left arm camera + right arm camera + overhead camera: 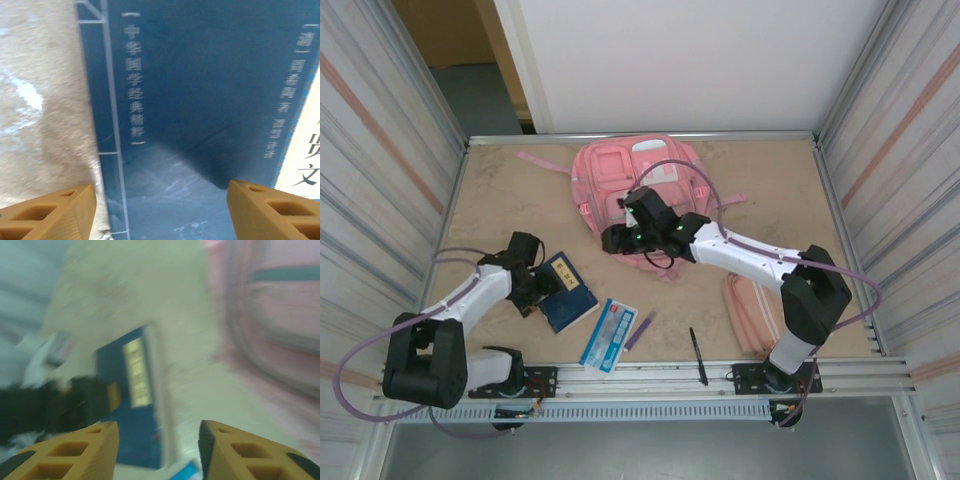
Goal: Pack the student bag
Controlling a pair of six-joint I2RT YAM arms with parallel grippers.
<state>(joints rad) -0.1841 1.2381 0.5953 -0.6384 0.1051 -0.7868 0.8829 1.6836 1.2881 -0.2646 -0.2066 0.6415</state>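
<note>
right pincer, part open and empty, hovers just beside student bag; left pincer open over book.

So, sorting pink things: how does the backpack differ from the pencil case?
The backpack is much bigger than the slim pencil case. The backpack lies far back, centred; the pencil case lies near the front right. The backpack shows pockets and straps; the pencil case shows none. Both are pink.
</note>
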